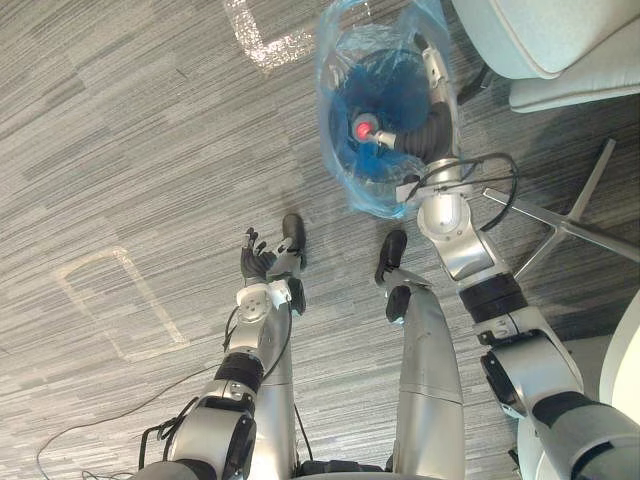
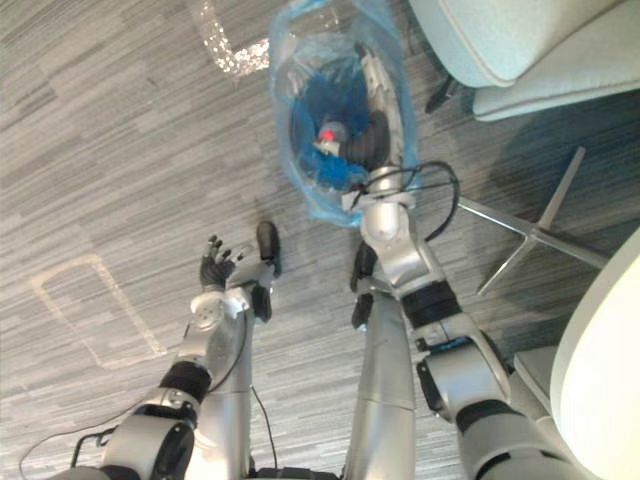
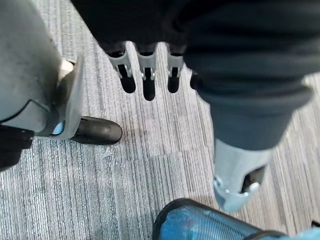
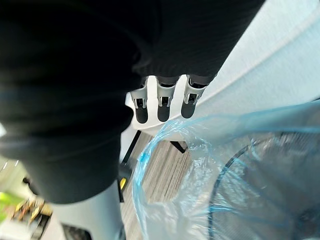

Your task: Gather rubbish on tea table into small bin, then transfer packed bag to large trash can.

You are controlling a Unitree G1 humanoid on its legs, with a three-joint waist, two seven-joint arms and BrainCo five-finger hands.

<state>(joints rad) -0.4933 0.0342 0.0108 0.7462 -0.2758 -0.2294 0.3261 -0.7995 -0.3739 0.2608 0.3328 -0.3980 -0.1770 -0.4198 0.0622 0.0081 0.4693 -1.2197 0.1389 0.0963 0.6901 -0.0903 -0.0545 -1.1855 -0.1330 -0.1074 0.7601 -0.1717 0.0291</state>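
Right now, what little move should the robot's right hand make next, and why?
Probably curl its fingers round the blue bag's rim. The right hand sits at the bag's mouth with fingers straight, pinching no plastic, and rubbish with a red top already lies inside, so the bag looks ready to gather up. The left hand hangs open, idle.

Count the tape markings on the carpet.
2: a shiny tape corner left of the blue-bagged bin, and a faint rectangular outline left of the left hand. Others may lie beyond view.
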